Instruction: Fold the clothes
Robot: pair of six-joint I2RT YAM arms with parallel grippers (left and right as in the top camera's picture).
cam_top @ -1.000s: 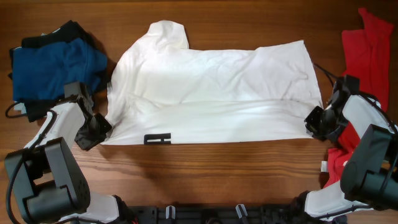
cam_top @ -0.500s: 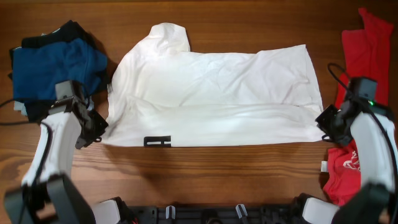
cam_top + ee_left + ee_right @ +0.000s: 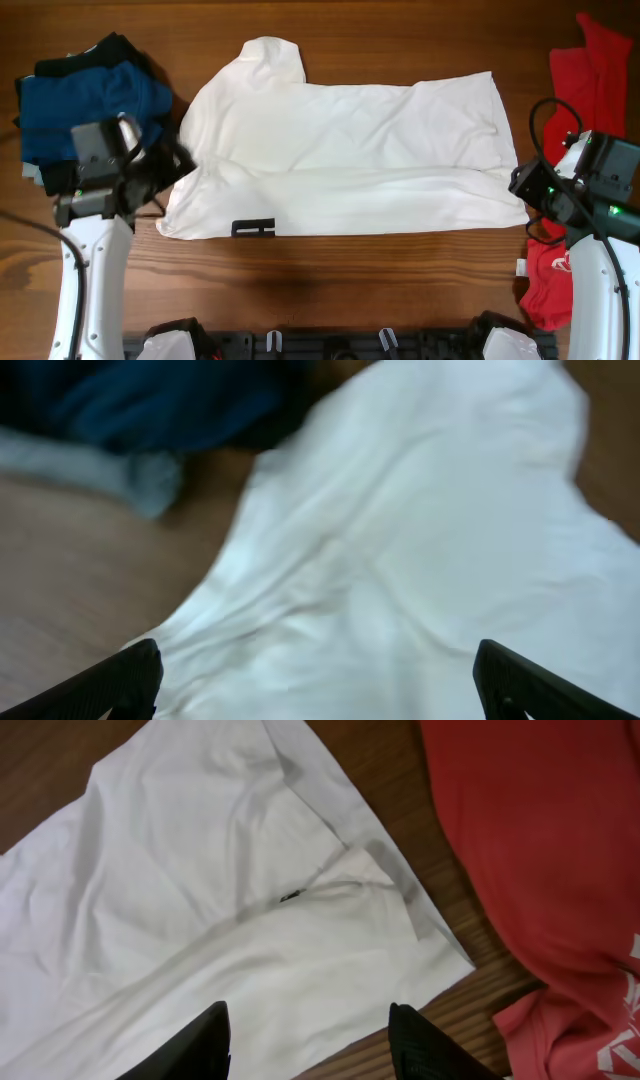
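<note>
On the wooden table (image 3: 380,290), the white shirt (image 3: 340,150) lies flat in the middle, its near strip folded over and a black bar print (image 3: 252,228) at its near left edge. The left claw (image 3: 318,685) hangs spread wide and empty over the shirt's left side. The right claw (image 3: 312,1045) is likewise spread and empty above its right corner. A red shirt (image 3: 590,90) lies along the right edge, and a pile of blue clothes (image 3: 85,105) sits at the far left.
</note>
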